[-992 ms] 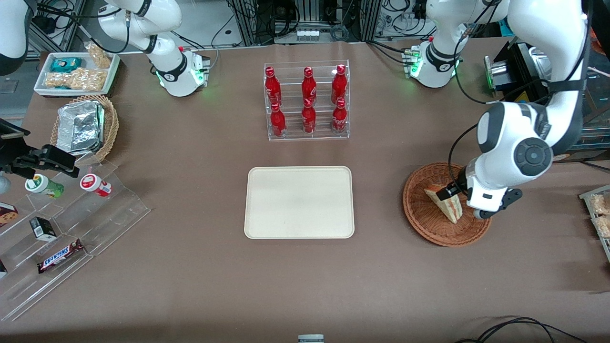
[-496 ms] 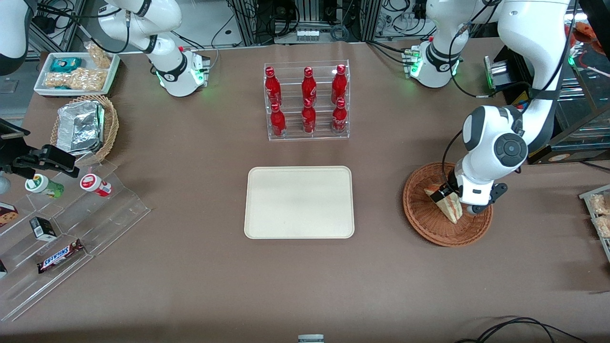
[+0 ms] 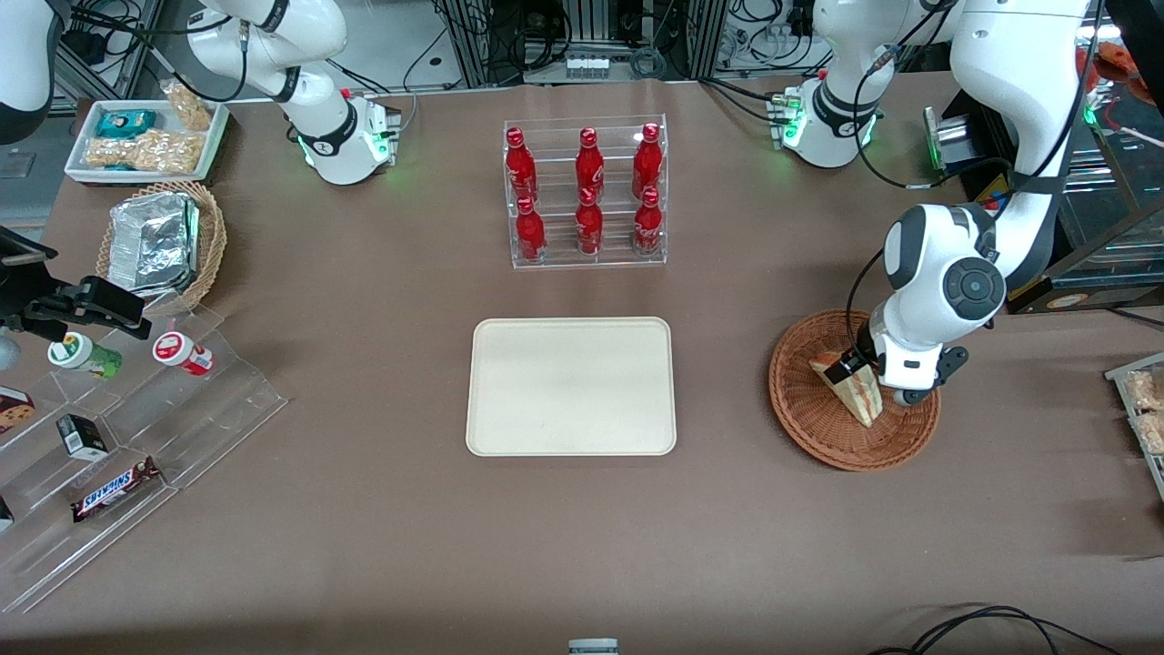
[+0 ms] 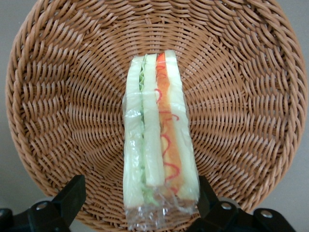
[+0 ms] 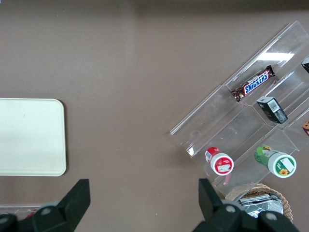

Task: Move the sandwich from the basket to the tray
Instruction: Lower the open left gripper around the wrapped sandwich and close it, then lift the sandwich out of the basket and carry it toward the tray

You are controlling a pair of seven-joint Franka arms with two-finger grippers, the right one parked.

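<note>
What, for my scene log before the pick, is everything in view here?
sandwich: 1, white, orange and green, in the basket
basket: 1, reddish-brown, working arm's end
tray: 1, cream, mid-table
bottles: 6, red, in clear rack farther from camera than tray
foil packets: several, silver, in tan basket, parked arm's end
white tray: 1, holding snack bags, parked arm's end
Snickers bar: 1, brown, on clear stand
end effector: 1, black, open, straddling the sandwich

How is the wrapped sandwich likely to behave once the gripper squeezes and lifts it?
The sandwich looks soft, so it probably compresses. Its clear wrap could be slippery. The gripper straddles one end, open, in the basket, so the wedge may sag or pivot.
</note>
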